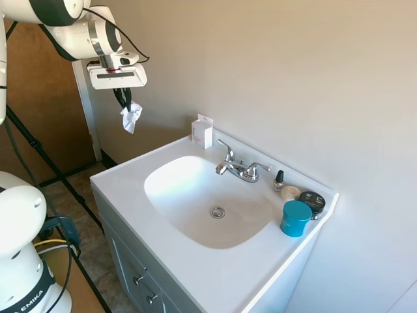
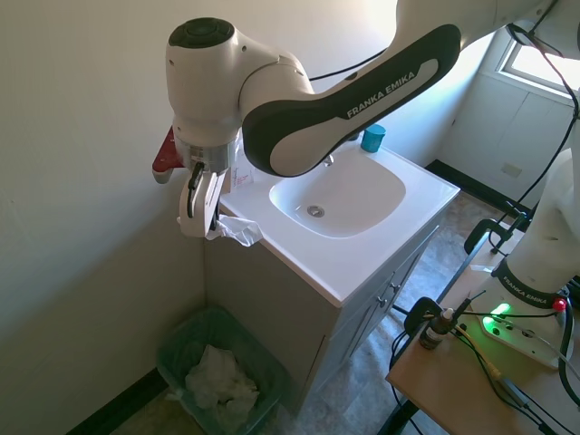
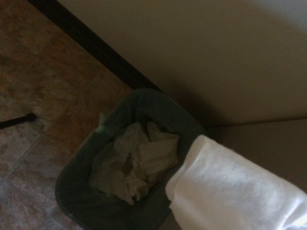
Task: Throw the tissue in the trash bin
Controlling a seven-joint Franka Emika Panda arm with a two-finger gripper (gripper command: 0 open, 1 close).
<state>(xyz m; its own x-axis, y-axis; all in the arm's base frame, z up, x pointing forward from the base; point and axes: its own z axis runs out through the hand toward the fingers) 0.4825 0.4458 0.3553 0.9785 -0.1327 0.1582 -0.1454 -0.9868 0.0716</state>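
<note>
Crumpled soft white paper tissue point(image 3: 240, 191) pinched in white two-finger gripper point(image 2: 207, 216), hung above dark green plastic trash bin point(image 2: 177, 344) beside white sink vanity point(image 2: 362, 263).

Tissue point(image 3: 235, 191) close up, trash bin point(image 3: 72, 191) w/ crumpled paper point(image 3: 134, 163).

The arm point(image 2: 272, 100) is glossy white with rounded joints and dark grey bands, one lettered "FRANKA EMIKA". A black cable point(image 1: 124, 32) loops by its wrist, above the white hand point(image 2: 201, 204).
</note>
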